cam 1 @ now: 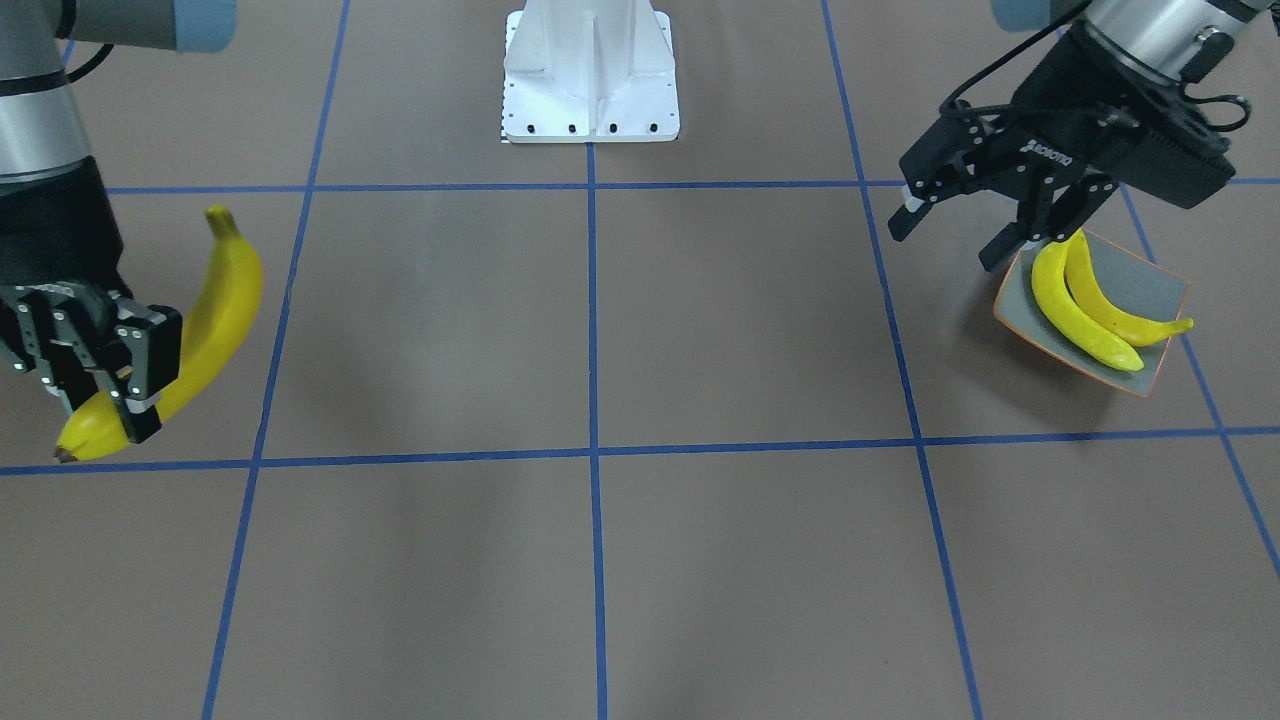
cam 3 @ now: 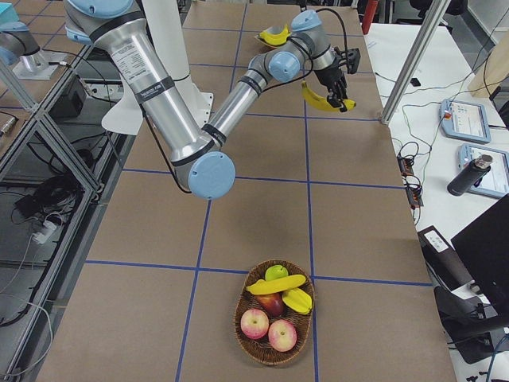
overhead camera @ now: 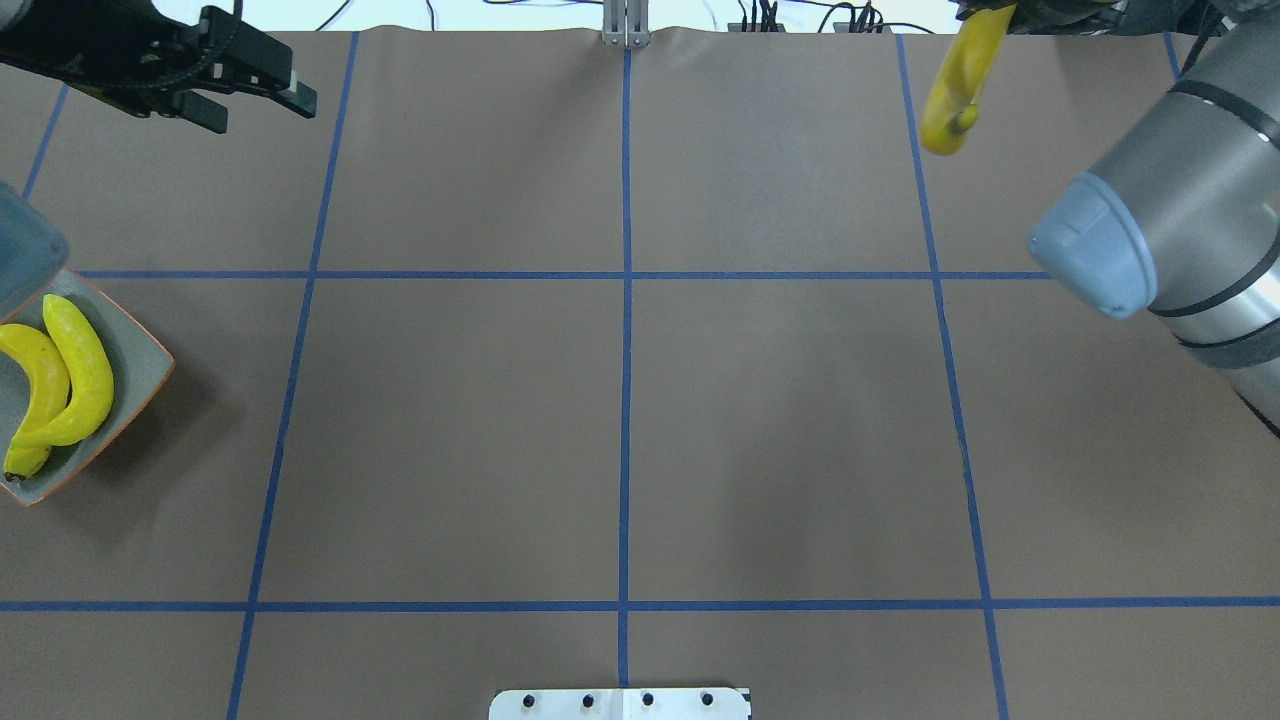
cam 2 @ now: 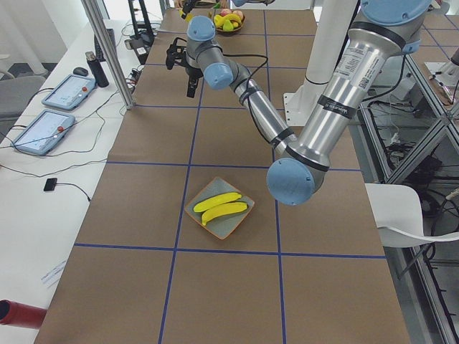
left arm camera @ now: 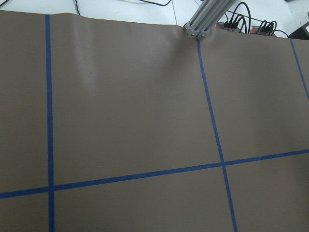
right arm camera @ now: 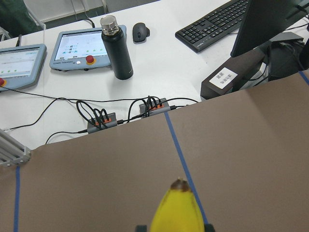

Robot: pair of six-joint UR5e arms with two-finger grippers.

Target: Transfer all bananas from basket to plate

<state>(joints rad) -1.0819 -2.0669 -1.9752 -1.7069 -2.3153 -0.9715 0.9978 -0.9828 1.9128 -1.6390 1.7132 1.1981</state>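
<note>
Front-facing view: right gripper (cam 1: 100, 400) clenched on banana (cam 1: 215, 310), held above table. Left gripper (cam 1: 950, 235) jaws spread, empty, over plate (cam 1: 1150, 285) edge. Two bananas (cam 1: 1075, 315) on plate. Basket (cam 3: 248, 338) well apart.

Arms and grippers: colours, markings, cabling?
The left arm and right arm are silver tubes with pale blue joint caps and black label bands. The left gripper and right gripper are black with linkage fingers; white logo and black cable on the left.
</note>
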